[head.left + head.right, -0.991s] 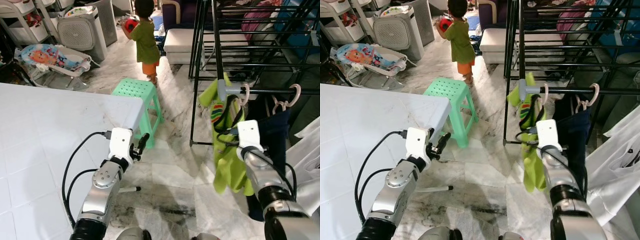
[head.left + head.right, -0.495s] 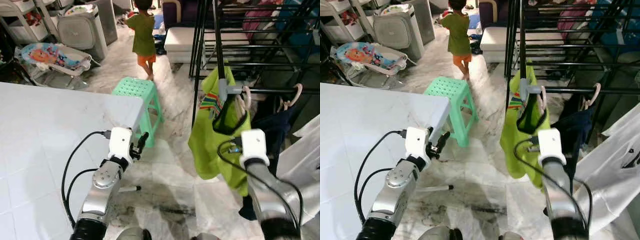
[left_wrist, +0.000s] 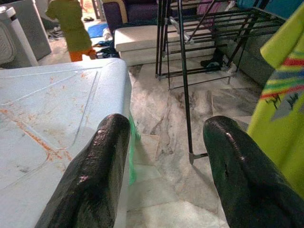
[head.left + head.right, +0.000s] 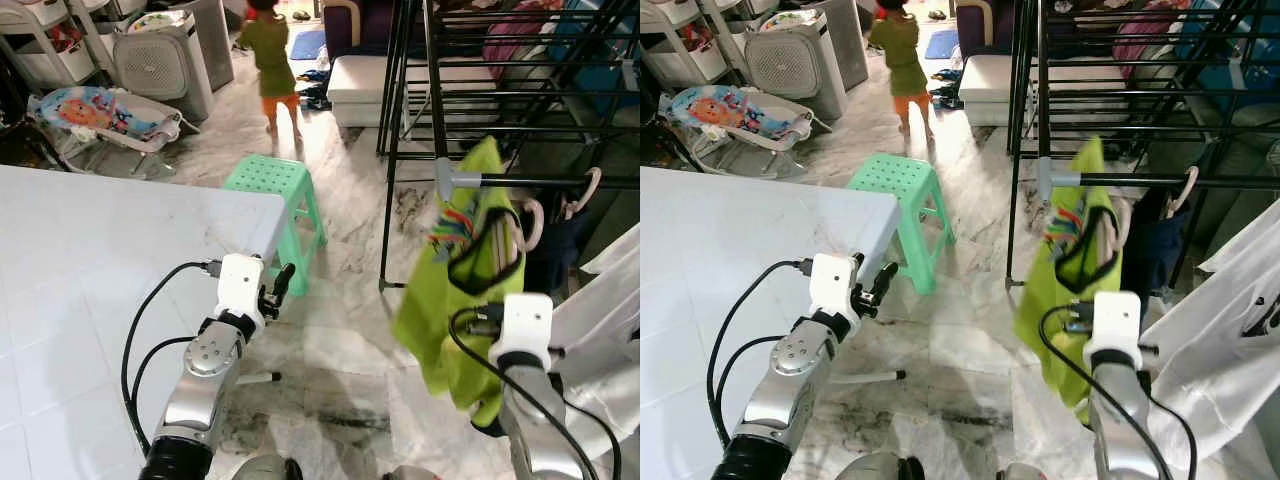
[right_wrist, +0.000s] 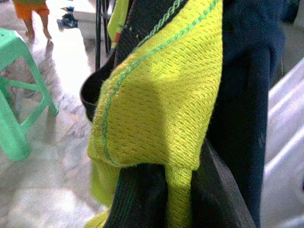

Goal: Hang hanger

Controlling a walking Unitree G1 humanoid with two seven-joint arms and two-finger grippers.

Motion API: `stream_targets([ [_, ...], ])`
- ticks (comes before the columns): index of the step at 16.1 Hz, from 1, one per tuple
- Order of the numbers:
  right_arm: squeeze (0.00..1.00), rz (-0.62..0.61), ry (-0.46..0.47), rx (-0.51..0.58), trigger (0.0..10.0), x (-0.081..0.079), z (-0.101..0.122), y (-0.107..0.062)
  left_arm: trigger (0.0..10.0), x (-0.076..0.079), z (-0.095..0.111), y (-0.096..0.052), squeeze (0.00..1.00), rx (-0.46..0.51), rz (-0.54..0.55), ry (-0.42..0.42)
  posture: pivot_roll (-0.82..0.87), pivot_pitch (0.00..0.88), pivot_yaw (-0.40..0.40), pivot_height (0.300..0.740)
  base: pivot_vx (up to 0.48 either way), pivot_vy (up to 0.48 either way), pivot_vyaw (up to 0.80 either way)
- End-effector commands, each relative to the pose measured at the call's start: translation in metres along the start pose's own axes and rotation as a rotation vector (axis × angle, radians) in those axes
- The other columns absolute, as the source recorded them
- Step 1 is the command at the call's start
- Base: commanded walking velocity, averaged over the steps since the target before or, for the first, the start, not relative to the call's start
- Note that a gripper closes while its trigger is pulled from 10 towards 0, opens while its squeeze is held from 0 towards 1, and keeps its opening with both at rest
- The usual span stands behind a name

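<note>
The right gripper (image 5: 166, 190) was clenched on the yellow-green shirt (image 4: 462, 290), pinching a fold of its mesh fabric between the two black fingers (image 5: 137, 199). The shirt sat on a pale hanger (image 4: 527, 222), whose hook lay close under the end of the black rail (image 4: 520, 181) of the drying rack (image 4: 1040, 120); whether the hook rested on the rail could not be told. The garment hung tilted above the marble floor (image 4: 330, 350), beside a dark garment (image 4: 1150, 250) on the same rail and a white one (image 4: 1200, 340) further to the right. The left gripper (image 3: 161, 156) was released, its fingers (image 3: 92, 175) spread wide apart and holding nothing, poised off the corner of the white table (image 4: 90, 270). A green plastic stool (image 4: 275, 185) stood beyond that corner, and further back a person (image 4: 268, 60) in a green top and orange shorts stood on the floor.
</note>
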State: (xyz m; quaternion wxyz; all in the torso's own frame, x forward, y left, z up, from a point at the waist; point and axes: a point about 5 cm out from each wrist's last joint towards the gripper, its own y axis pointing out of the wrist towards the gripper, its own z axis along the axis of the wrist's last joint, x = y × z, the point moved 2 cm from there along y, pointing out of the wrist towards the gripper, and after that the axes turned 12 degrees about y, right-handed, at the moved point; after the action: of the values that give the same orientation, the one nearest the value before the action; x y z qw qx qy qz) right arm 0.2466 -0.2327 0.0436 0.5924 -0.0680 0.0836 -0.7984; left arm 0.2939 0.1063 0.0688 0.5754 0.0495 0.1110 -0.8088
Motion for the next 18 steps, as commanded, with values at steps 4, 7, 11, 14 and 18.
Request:
stream_targets([
  [4, 0.00, -0.003, 0.029, 0.011, 10.0, -0.001, 0.008, -0.002, 10.0, -0.003, -0.005, -0.001, 0.00, -0.015, 0.007, 0.013, -0.08, 0.000, 0.082, 0.740, -0.144, 0.000, 0.00],
  [7, 0.00, 0.001, 0.016, 0.027, 10.0, -0.001, 0.014, 0.001, 10.0, -0.002, -0.005, -0.001, 0.00, -0.017, 0.004, 0.015, -0.08, 0.000, 0.085, 0.740, -0.330, 0.000, 0.00],
  [11, 0.00, 0.010, -0.008, 0.050, 10.0, 0.003, 0.021, 0.004, 10.0, -0.003, -0.005, -0.001, 0.00, -0.016, 0.006, 0.017, -0.08, 0.000, 0.089, 0.740, -0.355, 0.000, 0.00],
  [14, 0.00, 0.010, -0.040, 0.060, 10.0, 0.007, 0.025, 0.004, 10.0, -0.003, -0.005, -0.001, 0.00, -0.017, 0.004, 0.018, -0.08, 0.000, 0.089, 0.740, -0.346, 0.000, 0.00],
  [18, 0.00, 0.021, -0.053, 0.061, 10.0, 0.008, 0.026, 0.003, 10.0, 0.000, -0.005, -0.002, 0.00, -0.012, -0.005, 0.017, -0.08, 0.000, 0.089, 0.740, -0.292, 0.000, 0.00],
])
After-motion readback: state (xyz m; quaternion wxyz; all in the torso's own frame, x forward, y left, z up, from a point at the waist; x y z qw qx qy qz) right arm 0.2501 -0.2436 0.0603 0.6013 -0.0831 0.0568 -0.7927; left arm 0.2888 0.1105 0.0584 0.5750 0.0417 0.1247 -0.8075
